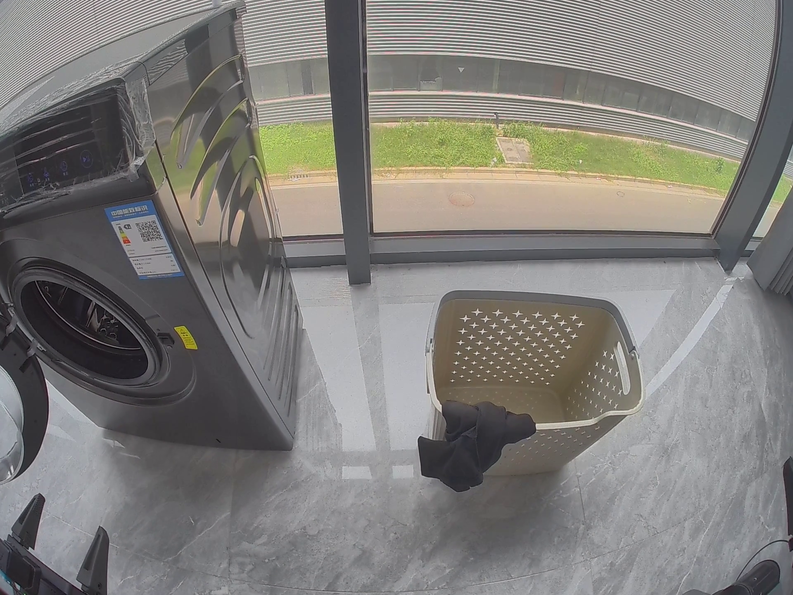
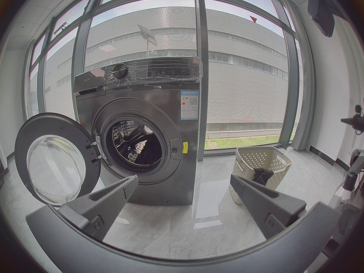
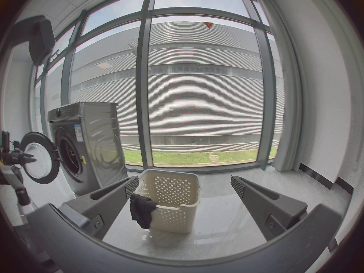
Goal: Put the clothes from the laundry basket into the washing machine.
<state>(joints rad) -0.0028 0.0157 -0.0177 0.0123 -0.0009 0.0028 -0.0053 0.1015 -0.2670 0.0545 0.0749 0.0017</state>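
Your left claw (image 2: 182,181) and right claw (image 3: 184,181) both gape wide, holding nothing. Ahead on the floor (image 1: 372,530), a dark cloth (image 1: 472,444) drapes over the near rim of the basket (image 1: 512,340). Left of it the washer (image 1: 223,233) stands with its door (image 2: 57,163) open. That cloth looks like all you have left to load.
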